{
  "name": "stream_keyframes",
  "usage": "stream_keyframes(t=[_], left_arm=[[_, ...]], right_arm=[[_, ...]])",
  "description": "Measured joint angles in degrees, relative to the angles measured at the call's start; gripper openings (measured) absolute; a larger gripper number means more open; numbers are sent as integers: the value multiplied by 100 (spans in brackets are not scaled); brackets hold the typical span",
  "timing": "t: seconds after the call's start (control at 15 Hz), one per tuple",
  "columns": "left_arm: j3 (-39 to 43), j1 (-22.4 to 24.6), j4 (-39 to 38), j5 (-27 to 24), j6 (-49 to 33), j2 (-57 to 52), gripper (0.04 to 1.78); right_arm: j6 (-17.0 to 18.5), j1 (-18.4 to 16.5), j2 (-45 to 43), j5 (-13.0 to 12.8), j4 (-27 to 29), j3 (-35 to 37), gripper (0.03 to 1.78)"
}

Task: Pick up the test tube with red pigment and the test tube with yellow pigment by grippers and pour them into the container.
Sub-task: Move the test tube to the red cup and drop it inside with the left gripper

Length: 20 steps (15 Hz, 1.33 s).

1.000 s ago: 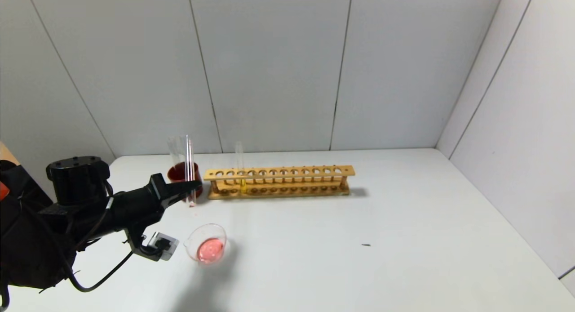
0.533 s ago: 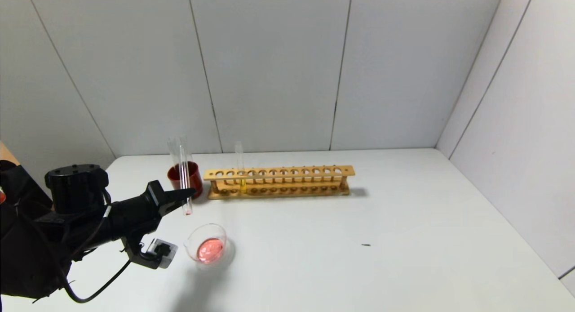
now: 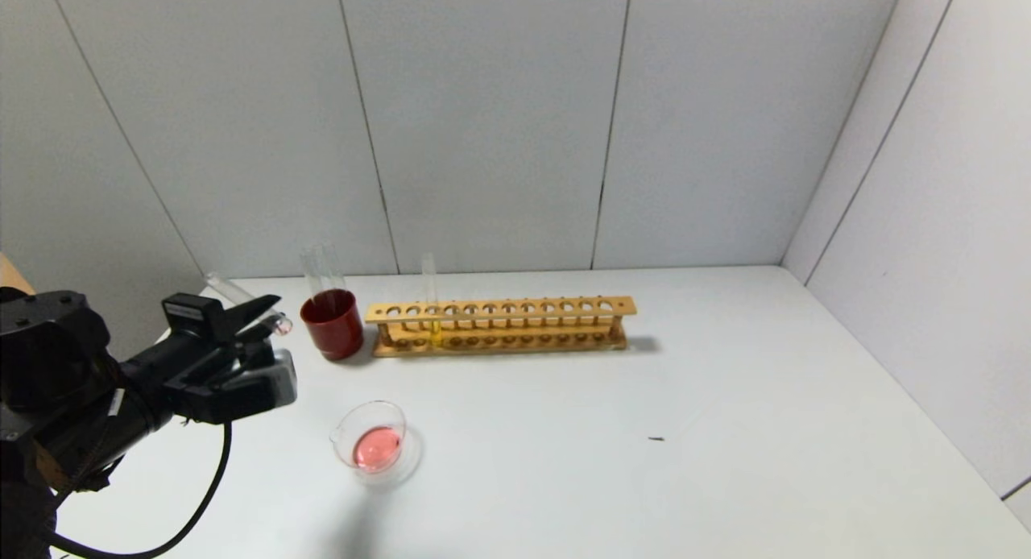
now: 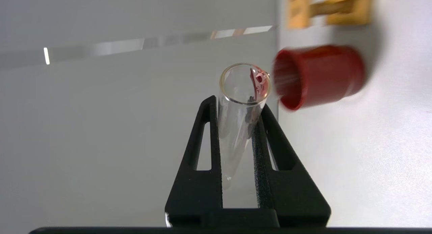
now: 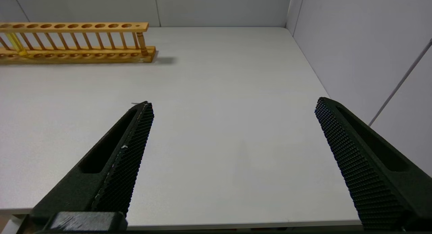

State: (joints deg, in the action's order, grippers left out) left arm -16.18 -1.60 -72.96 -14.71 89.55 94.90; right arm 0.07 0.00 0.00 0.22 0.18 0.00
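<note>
Behind left claw (image 3: 262, 317), tube's middle (image 3: 229, 289)

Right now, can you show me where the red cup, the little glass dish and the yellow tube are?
red cup (image 3: 333, 327): head view, on its outer side wall.
glass dish (image 3: 346, 424): head view, on its clear rim.
yellow tube (image 3: 434, 327): head view, on the yellow liquid near its bottom, in the rack.

Light was bright and even, falling from above. The rack (image 3: 499, 325) cast a soft shadow to its right on the table (image 3: 644, 430). In the left wrist view the red cup (image 4: 319, 75) was smeared by blur.
</note>
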Motion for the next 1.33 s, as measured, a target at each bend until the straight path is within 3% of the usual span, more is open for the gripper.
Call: stream_keyframes(t=[0.4, 0.53, 0.67, 0.87, 1.33], left_arm=[[-223, -658, -408, 2593, -4214, -500, 31], [-560, -738, -361, 3149, -5599, -530, 31], [-816, -774, -322, 2829, -6676, -413, 31], [-1139, -777, -336, 1992, -7569, -44, 31], [-1998, -549, -347, 1620, -8071, 1019, 31]], right_arm=[[0, 0, 0, 2, 0, 0, 175], [2, 0, 0, 0, 0, 0, 175], [0, 0, 0, 0, 0, 0, 175], [2, 0, 0, 2, 0, 0, 175], [2, 0, 0, 2, 0, 0, 175]])
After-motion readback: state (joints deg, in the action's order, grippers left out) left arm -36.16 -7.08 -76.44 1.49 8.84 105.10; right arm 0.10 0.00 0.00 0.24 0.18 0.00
